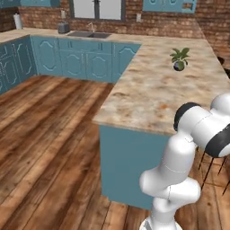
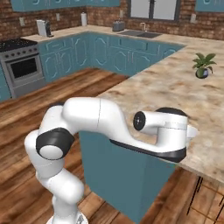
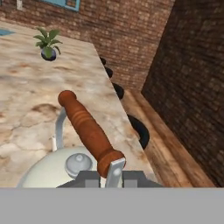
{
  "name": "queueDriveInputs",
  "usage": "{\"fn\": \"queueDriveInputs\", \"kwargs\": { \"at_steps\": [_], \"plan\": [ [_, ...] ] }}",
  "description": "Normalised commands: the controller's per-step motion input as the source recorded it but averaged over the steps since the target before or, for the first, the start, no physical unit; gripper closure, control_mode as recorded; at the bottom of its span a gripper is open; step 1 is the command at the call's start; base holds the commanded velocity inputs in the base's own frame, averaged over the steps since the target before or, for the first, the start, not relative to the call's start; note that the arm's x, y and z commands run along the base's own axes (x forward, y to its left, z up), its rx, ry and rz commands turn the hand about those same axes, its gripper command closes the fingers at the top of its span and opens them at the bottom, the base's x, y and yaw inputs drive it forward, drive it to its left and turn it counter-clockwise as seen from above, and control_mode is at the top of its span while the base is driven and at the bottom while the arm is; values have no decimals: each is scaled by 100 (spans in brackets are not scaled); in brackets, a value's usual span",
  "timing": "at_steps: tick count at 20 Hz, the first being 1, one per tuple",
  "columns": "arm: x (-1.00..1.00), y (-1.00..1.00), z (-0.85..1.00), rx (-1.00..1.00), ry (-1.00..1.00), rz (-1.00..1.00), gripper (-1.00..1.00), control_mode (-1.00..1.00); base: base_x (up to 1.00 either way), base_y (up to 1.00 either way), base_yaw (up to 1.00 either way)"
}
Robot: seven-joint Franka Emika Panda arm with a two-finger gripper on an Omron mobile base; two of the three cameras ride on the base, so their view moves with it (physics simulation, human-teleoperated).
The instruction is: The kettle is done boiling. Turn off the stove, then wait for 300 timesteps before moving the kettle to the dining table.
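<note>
White arm (image 2: pixel 100 118) bent low over the dining table (image 1: pixel 152 90), hand (image 3: pixel 112 173) clamped on the kettle (image 3: pixel 61 168) handle

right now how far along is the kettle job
Nearly done. The kettle is off the stove and over the dining table. In hand: the gripper is shut on its brown handle. Whether it rests on the top is unclear. Left: set down, release.
</note>
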Motion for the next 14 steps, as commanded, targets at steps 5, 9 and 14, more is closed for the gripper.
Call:
{"fn": "queueDriveInputs", "kwargs": {
  "at_steps": [5, 9, 14],
  "plan": [
    [0, 0, 0, 0, 0, 0, 100, 100, 0, -80, 38],
    [0, 0, 0, 0, 0, 0, 100, 100, 0, -77, 37],
    [0, 0, 0, 0, 0, 0, 100, 100, 3, -74, 36]
  ]
}}
